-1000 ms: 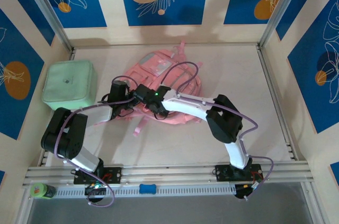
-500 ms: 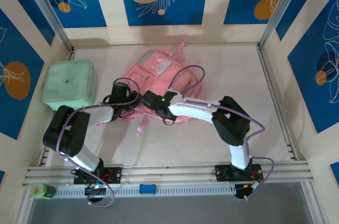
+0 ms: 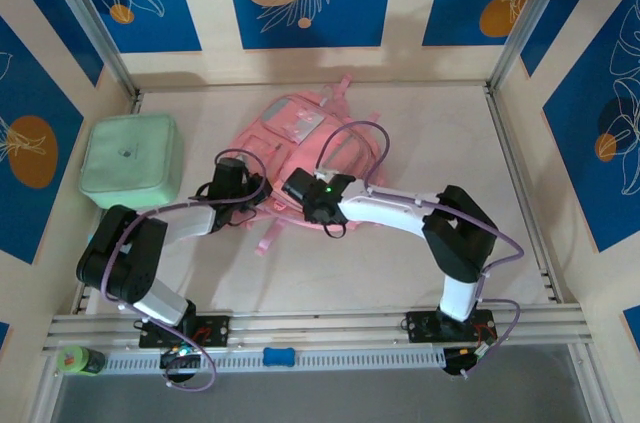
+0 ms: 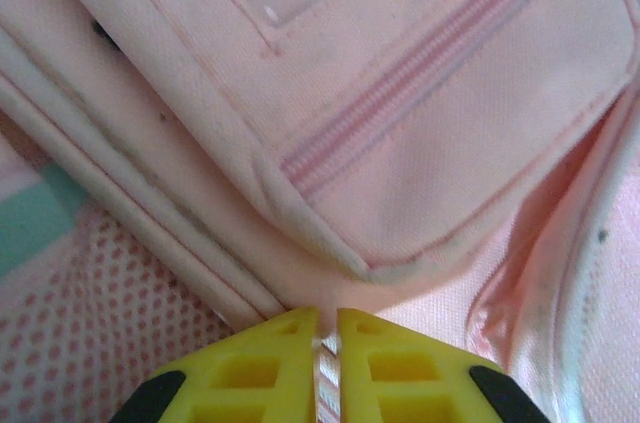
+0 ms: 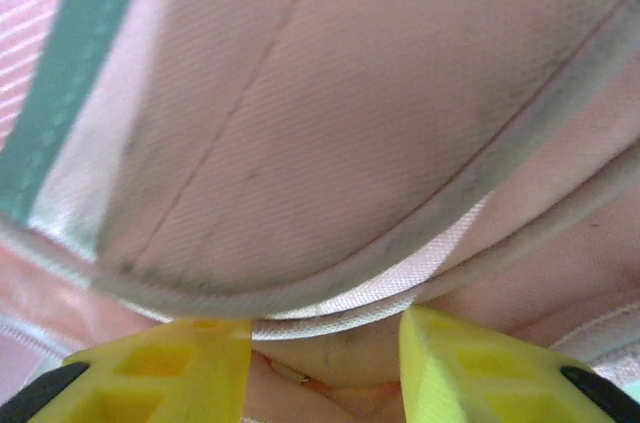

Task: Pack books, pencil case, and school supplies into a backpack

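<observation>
backpack (image 3: 300, 128): pink, lying flat | left gripper (image 4: 328, 331): at backpack's left edge, jaws pinching a thin fabric strip | right gripper (image 5: 325, 328): at backpack's near edge, jaws spread around fabric

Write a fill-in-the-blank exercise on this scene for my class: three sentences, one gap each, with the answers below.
1. The backpack is coloured ____.
2. In the top view, the mint-green box lies to the ____ of the backpack.
3. The left gripper and the right gripper both have fingers coloured ____.

Missing words: pink; left; yellow.
</observation>
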### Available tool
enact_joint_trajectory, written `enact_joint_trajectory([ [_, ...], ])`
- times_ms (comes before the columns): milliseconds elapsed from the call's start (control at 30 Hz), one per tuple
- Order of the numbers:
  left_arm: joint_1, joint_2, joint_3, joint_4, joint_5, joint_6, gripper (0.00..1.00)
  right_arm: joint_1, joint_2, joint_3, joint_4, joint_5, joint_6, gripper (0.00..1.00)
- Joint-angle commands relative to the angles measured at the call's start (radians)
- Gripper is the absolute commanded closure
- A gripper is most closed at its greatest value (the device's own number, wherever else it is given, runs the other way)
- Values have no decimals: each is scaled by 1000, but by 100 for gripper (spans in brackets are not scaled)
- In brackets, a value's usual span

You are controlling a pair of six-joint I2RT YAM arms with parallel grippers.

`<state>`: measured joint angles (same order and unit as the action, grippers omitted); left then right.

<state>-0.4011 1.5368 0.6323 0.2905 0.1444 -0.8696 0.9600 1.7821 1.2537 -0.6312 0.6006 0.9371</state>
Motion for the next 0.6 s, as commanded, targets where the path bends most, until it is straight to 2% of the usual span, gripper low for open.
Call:
enact_joint_trajectory([
  [0,-45,-44,-29,-98,-6,-32,87,-1,-94,-51,180,-67,-224,56],
  [100,-76,-68,-25,-94,-23,-57,86,-37,-137,-109,252,-168,-331,51],
  [167,-98,-67,-10,-94,-39,-68,85,-65,-146,-118,263,-210,-357,49],
  [267,-118,-60,11,-91,-50,-80,85,-81,-149,-105,290,-291,-492,48],
  [333,-129,-58,24,-106,-73,-84,85,-91,-129,-76,238,-237,-526,48],
  [433,-133,-46,29,-95,-91,-95,84,-115,-118,-83,213,-278,-512,48],
  [567,-133,-19,48,-74,-72,-102,84,-95,-135,-138,274,-293,-524,47],
])
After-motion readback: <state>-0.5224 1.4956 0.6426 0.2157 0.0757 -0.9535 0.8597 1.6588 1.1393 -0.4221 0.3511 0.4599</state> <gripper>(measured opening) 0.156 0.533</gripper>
